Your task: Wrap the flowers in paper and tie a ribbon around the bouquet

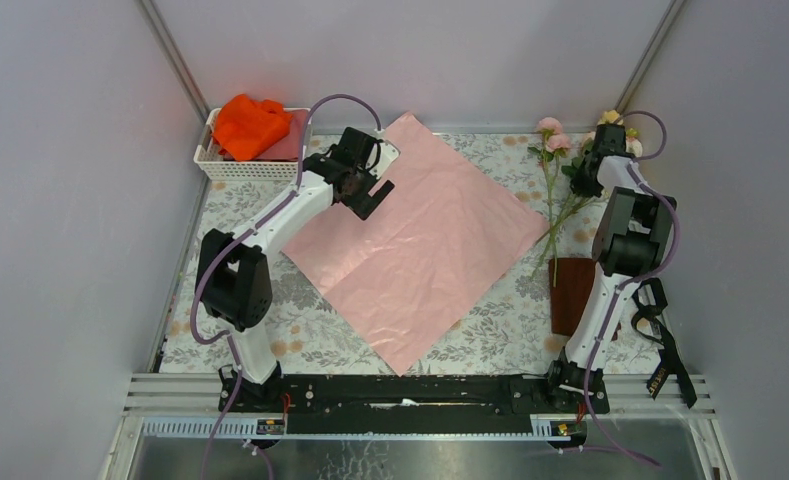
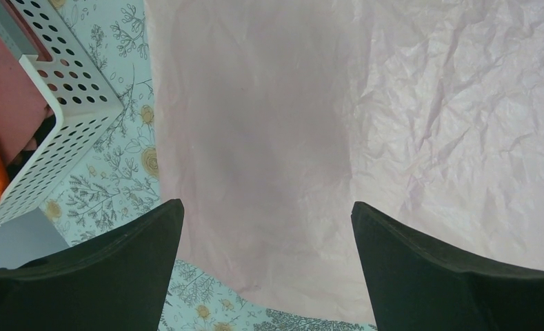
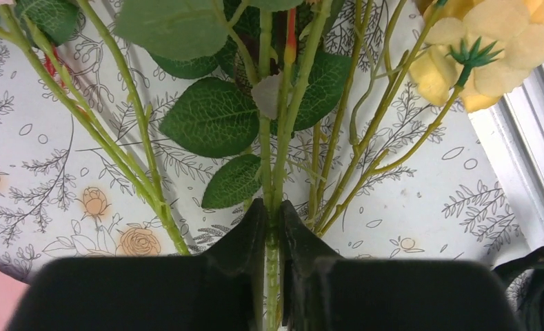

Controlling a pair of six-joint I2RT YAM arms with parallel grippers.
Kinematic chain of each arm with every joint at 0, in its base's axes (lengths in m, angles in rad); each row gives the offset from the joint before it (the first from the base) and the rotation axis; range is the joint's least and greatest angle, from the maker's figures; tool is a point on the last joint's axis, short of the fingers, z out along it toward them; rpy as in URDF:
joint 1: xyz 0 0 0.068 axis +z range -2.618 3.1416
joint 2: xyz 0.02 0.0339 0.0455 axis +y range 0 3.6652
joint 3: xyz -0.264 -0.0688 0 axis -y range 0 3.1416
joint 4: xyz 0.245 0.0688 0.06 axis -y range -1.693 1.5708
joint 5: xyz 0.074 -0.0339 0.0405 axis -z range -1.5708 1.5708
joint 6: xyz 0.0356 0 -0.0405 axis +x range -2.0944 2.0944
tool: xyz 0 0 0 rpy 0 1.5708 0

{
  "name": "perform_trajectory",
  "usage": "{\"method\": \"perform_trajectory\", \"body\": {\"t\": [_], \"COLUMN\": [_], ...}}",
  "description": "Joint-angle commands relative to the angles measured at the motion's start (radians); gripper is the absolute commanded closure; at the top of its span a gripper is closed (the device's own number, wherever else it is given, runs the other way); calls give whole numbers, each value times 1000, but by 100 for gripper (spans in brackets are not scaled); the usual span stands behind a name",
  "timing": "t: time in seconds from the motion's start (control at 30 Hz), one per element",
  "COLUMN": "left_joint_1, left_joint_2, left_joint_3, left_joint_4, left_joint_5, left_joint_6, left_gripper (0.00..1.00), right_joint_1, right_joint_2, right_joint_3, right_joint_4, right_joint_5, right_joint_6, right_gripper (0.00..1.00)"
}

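At the far right corner of the table [image 1: 510, 310], the right gripper [image 3: 274, 214] was clenched on one thin green stem of the flowers [image 1: 555, 190], partway up the stalk and below the leaves. The bunch lay on the patterned cloth with its long axis running far to near, blooms at the far end and stem ends toward the arm bases. From the jaws, the stems fanned straight ahead. The paper [image 1: 420, 250] lay flat as a diamond in the middle, just left of the flowers, the stem ends near its right corner. Any carry would likely go leftward, and the right arm was clearly the nearer one. The left gripper [image 1: 370, 190] hovered over the sheet's far left part, jaws spread wide and holding nothing.

I counted one sheet, one bunch with two pink blooms and at least one yellow, and one ribbon [image 1: 670, 350], draped off the near right edge beside a brown pad [image 1: 570, 295]. One white basket [image 1: 220, 165] held an orange cloth [image 1: 248, 125].
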Motion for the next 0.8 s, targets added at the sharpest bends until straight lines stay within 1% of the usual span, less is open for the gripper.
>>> {"method": "perform_trajectory", "body": {"t": [0.0,0.07,0.23,0.37,0.43,0.47,0.53,0.6,0.63,0.7,0.77], "left_joint_1": [5,5,10,37,61,74,107,143,162,195,231], "left_joint_2": [-2,1,-2,-5,-8,-11,-15,-18,-17,-15,-13], "left_joint_3": [35,43,63,96,106,108,111,108,106,103,96], "left_joint_4": [-12,-16,-27,-57,-59,-59,-60,-61,-61,-61,-61], "left_joint_5": [17,17,31,98,103,108,138,183,195,199,210], "left_joint_6": [-14,-12,-13,-24,-27,-29,-38,-51,-55,-62,-74], "left_gripper": [1,1,1,1,1,1,1,1,1,1,1], "right_joint_1": [-3,-3,-3,-3,-2,0,20,119,200,384,523], "right_joint_2": [-52,-88,-222,-360,-439,-481,-578,-667,-683,-664,-590], "right_joint_3": [53,50,59,75,76,67,24,-59,-95,-132,-128], "right_joint_4": [-10,-11,-13,3,21,37,96,201,233,265,279], "right_joint_5": [22,48,105,104,49,-9,-143,-226,-240,-239,-243], "right_joint_6": [-22,-41,-104,-168,-186,-184,-126,-17,10,56,109], "right_gripper": [94,100,100,100,100,100,100,100,100,100,100]}}
